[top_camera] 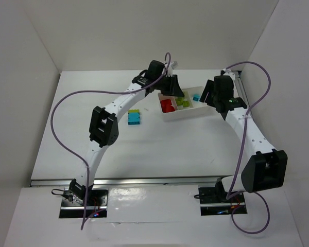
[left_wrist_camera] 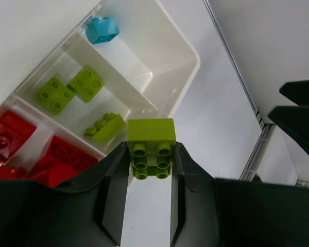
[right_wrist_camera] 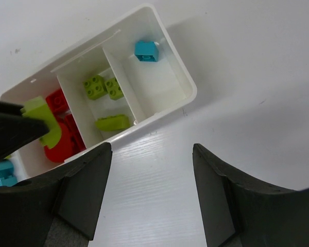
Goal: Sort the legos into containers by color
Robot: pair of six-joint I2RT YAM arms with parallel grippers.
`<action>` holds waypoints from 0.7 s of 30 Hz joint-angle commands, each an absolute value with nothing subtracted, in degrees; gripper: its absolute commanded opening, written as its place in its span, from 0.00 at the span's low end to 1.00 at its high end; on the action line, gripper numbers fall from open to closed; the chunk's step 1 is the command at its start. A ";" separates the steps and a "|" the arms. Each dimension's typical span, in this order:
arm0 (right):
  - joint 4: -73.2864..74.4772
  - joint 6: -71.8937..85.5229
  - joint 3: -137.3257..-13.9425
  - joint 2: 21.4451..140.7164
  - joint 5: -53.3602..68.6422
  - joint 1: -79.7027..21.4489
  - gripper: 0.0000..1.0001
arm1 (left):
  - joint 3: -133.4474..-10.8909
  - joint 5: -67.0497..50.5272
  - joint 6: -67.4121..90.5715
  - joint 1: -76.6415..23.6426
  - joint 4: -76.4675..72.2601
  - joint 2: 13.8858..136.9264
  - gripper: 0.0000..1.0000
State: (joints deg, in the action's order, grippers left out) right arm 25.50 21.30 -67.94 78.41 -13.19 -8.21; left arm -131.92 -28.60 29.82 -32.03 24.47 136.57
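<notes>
My left gripper (left_wrist_camera: 151,154) is shut on a lime green brick (left_wrist_camera: 151,141) and holds it above the near rim of the white three-part tray (left_wrist_camera: 193,56), by the middle compartment. That compartment holds three lime bricks (left_wrist_camera: 56,94). The left one holds red bricks (left_wrist_camera: 56,154), the right one a single cyan brick (left_wrist_camera: 102,30). In the top view the left gripper (top_camera: 171,85) hangs over the tray (top_camera: 188,114). My right gripper (right_wrist_camera: 152,149) is open and empty over bare table just beside the tray (right_wrist_camera: 188,85). It shows in the top view (top_camera: 212,95) at the tray's right end.
A lime brick (top_camera: 134,111) and a cyan brick (top_camera: 135,120) lie on the table left of the tray, by the left arm. The cyan one also shows in the right wrist view (right_wrist_camera: 0,172). White walls enclose the table on three sides.
</notes>
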 commanded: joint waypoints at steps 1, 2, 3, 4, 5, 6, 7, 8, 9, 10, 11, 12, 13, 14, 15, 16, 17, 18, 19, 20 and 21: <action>26.63 22.24 -67.94 75.94 -13.18 -7.82 0.71 | -134.38 -31.03 32.95 -32.34 15.04 138.69 0.04; 26.63 22.24 -67.94 75.94 -13.18 -7.82 0.71 | -134.38 -30.07 32.96 -32.34 14.42 139.30 0.05; 26.63 22.24 -68.55 75.94 -13.18 -7.82 0.71 | -135.17 -28.84 32.96 -32.34 14.41 140.00 0.05; 26.63 22.24 -68.55 75.94 -13.18 -7.82 0.71 | -135.87 -28.83 32.96 -32.34 14.41 140.71 0.05; 27.24 22.24 -69.16 75.94 -13.18 -7.82 0.71 | -135.88 -28.13 32.96 -32.34 13.80 142.02 0.08; 27.25 21.63 -69.17 75.94 -13.18 -7.82 0.71 | -136.58 -28.13 33.48 -32.34 13.10 142.55 0.12; 27.25 21.62 -69.17 75.94 -13.18 -7.30 0.71 | -136.58 -28.13 33.49 -32.34 12.57 142.56 0.20; 27.25 21.62 -69.17 75.94 -13.18 -7.29 0.71 | -136.58 -28.13 33.49 -32.34 12.57 143.17 0.41; 27.25 21.62 -69.17 75.94 -13.18 -7.29 0.71 | -136.58 -28.13 33.49 -32.34 11.87 143.70 0.53; 27.25 21.62 -69.69 75.94 -13.18 -7.29 0.71 | -136.58 -28.82 33.49 -32.34 11.26 143.70 0.62; 27.25 21.62 -69.70 75.94 -13.18 -7.29 0.71 | -136.58 -28.83 34.10 -32.34 11.25 143.70 0.72; 27.25 21.10 -69.70 75.94 -13.18 -7.29 0.71 | -136.58 -29.35 34.62 -32.34 10.64 143.70 0.84; 27.25 21.09 -69.70 75.94 -13.18 -6.77 0.71 | -136.58 -30.23 34.63 -32.34 10.63 143.70 0.88; 27.25 21.09 -69.70 76.46 -13.18 -6.77 0.71 | -136.58 -30.76 34.63 -32.34 10.03 143.70 0.90; 27.25 21.09 -70.22 76.46 -13.18 -6.77 0.71 | -136.58 -30.76 35.24 -32.34 10.02 143.70 0.92; 27.25 21.09 -70.22 76.46 -13.18 -6.77 0.71 | -136.58 -31.54 35.24 -32.34 10.02 142.66 0.93; 27.25 21.09 -70.22 76.46 -13.18 -6.77 0.71 | -136.58 -32.07 35.24 -32.34 10.02 142.04 0.93; 27.25 21.09 -70.22 76.46 -13.18 -6.77 0.71 | -136.58 -32.08 34.72 -32.34 11.41 141.25 0.93; 27.25 21.09 -70.22 76.99 -13.18 -6.77 0.71 | -136.58 -31.47 33.06 -32.34 12.82 140.20 0.93; 27.25 21.09 -70.22 76.99 -13.18 -6.77 0.71 | -135.71 -30.59 31.83 -32.34 14.40 137.14 0.93; 26.72 21.09 -70.22 76.99 -12.66 -6.77 0.71 | -134.57 -29.11 30.34 -32.34 16.33 135.02 0.93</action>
